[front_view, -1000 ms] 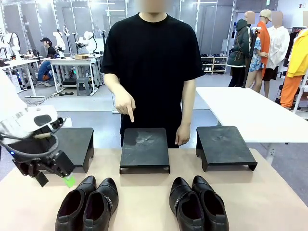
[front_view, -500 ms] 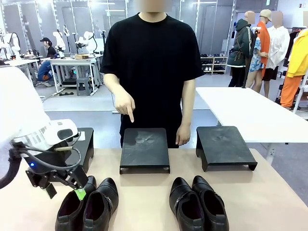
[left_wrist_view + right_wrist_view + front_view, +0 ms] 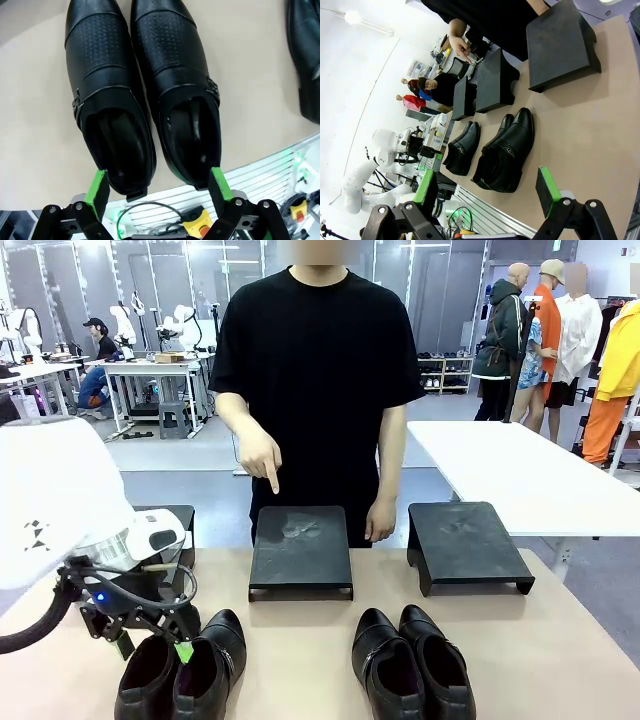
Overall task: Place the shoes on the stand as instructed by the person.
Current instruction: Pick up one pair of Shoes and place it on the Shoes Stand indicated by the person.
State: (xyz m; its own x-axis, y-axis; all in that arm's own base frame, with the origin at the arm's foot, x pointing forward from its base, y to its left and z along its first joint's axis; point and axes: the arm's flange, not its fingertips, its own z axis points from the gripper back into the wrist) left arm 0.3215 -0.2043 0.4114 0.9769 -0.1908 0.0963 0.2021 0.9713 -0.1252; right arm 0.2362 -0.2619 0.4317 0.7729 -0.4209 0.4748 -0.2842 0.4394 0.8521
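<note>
Two pairs of glossy black shoes stand near the table's front edge: the left pair (image 3: 185,670) and the right pair (image 3: 412,665). My left gripper (image 3: 152,648) hangs open just over the left pair's heel ends. In the left wrist view its green pads (image 3: 97,187) straddle both shoes (image 3: 145,100) at the heels, holding nothing. My right gripper (image 3: 487,190) is open and empty, well back from the right pair (image 3: 505,150). The person (image 3: 315,370) points a finger (image 3: 272,480) down at the middle stand (image 3: 300,550).
Three black stands line the far side of the table: a left one (image 3: 165,540) partly behind my left arm, the middle one, and a right one (image 3: 465,545). The person's other hand (image 3: 378,520) rests by the middle stand. A white table (image 3: 520,470) stands behind on the right.
My left arm has moved right and down, bringing its open gripper from beside the left stand to over the left pair's heels. The person's pointing hand has stayed put.
</note>
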